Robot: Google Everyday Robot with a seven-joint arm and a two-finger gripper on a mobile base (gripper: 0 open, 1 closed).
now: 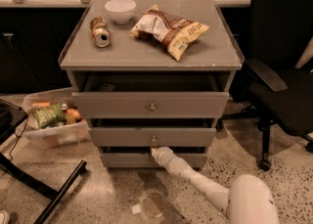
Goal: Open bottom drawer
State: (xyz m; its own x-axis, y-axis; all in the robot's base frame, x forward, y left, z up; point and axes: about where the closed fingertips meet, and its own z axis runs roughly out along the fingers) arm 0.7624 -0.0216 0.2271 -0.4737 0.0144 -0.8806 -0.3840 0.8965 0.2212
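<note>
A grey three-drawer cabinet (151,59) stands before me. The bottom drawer (122,160) has the slimmest front and sits lowest, pulled out slightly less than the two above. My gripper (154,153) is at the end of a white arm (195,181) reaching from the lower right. It sits at the middle of the bottom drawer's front, where the knob is; the knob itself shows faintly just below it. The middle drawer (151,136) and top drawer (149,104) each show a small round knob.
On the cabinet top are a white bowl (120,9), a tipped can (100,32) and a chip bag (168,29). A clear bin of snacks (51,123) sits on the floor left. A black office chair (281,71) stands right. A black stand leg (58,191) lies lower left.
</note>
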